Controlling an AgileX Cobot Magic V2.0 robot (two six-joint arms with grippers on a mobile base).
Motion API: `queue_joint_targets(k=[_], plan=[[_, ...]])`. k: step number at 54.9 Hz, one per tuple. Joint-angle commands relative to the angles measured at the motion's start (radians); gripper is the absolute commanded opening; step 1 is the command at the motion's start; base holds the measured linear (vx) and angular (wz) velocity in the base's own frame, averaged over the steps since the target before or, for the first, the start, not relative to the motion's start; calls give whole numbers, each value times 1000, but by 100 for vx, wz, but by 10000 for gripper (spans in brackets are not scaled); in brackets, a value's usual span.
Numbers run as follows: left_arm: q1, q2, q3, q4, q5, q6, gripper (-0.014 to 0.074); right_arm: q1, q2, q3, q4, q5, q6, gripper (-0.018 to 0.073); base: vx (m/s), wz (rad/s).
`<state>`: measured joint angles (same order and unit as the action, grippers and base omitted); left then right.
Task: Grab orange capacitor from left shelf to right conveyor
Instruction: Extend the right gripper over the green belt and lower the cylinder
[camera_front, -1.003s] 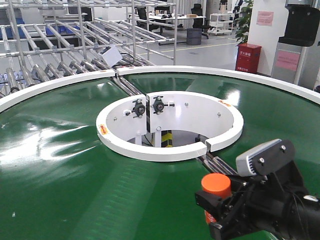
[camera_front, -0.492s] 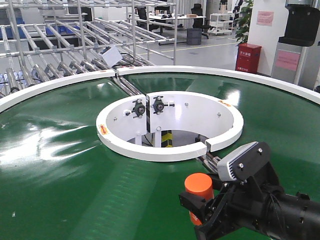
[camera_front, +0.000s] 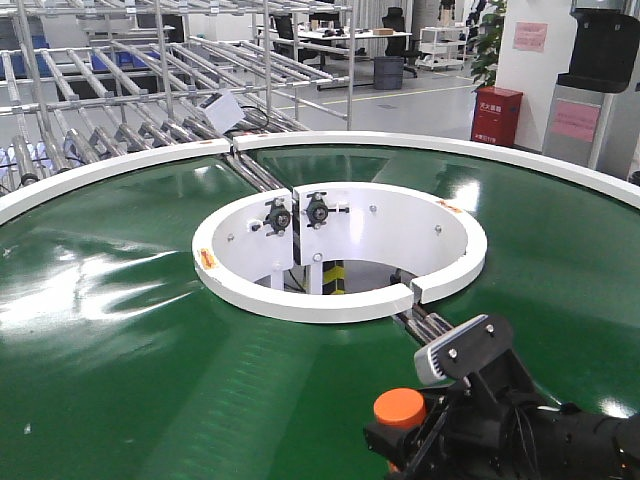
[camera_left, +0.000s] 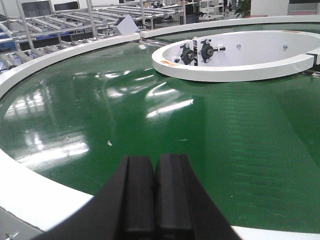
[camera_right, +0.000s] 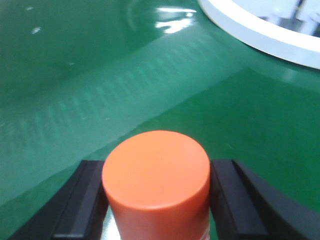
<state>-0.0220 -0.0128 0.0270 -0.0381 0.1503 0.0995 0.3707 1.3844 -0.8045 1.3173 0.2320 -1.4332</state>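
Right wrist-mounted close-up: right gripper (camera_right: 159, 202) pinching the orange capacitor (camera_right: 156, 170), upright, low over the right conveyor (camera_right: 75, 90).
Risk of toppling or rolling on that glossy surface if released tilted, short of it, or dragged by a finger on opening; base contact hidden, so cannot tell. Left gripper (camera_left: 154, 200) pressed together, holding nothing, by the white outer rim (camera_left: 30, 195). No container near; blue bins (camera_front: 110, 60) far back among roller racks (camera_front: 150, 120), contents too small to tell.
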Motion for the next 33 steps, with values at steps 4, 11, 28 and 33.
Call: queue_joint_targets(k=[4, 11, 28, 33], plan=[[-6, -12, 32, -4, -83, -2, -6, 27, -41, -30, -397, -207, 502, 327, 0, 0], [-6, -12, 32, -4, -83, -2, -6, 98, -39, 5, -871, -412, 1061, 327, 0, 0], [-6, -12, 32, -4, -83, -2, -6, 116, 96, 81, -1491, -842, 1644, 327, 0, 0], [-6, -12, 32, -4, -83, -2, -6, 116, 151, 86, -1488, -911, 1611, 327, 0, 0]])
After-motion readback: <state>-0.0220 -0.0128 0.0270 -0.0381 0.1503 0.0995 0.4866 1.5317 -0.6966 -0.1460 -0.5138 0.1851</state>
